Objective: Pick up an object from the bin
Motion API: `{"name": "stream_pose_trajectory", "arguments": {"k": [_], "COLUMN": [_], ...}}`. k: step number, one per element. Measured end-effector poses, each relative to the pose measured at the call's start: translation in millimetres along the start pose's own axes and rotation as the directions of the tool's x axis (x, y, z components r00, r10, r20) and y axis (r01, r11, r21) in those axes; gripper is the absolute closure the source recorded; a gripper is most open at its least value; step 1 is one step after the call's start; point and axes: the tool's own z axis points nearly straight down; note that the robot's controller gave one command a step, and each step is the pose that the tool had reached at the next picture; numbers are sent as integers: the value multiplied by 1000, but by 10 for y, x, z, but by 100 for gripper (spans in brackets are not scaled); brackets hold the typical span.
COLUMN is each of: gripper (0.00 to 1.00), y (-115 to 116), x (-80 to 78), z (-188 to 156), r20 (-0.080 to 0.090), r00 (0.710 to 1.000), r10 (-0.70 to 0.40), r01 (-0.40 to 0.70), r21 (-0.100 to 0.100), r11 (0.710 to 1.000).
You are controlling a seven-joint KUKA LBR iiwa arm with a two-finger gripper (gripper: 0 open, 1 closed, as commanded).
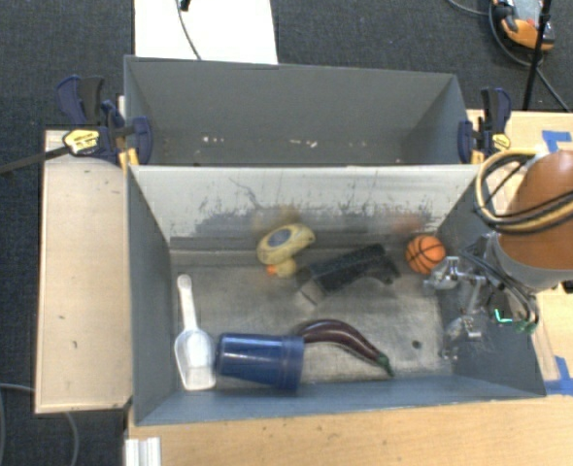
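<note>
From above, my fingers hang low at the right end of the grey metal bin, spread apart with nothing between them, over bare floor. Nearest is a small orange ball with dark seams, just beside me against the back wall. Left of it lies a long black plastic piece, then a rounded yellow toy. Toward the front lie a curved dark purple aubergine with a green stem, a dark blue cup on its side, and a white plastic scoop.
</note>
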Motion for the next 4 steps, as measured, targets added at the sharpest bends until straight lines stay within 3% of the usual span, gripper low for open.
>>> {"name": "stream_pose_trajectory", "arguments": {"k": [1,2,3,4], "gripper": [0,0,0,0], "y": [4,671,947,1367], "x": [-21,-39,91,77], "z": [-36,564,532,367], "r20": [7,11,8,9], "r00": [1000,1000,1000,998], "r10": [-5,-23,2,-54], "r01": [5,23,-2,54], "r21": [2,2,1,1], "r11": [1000,1000,1000,999]}}
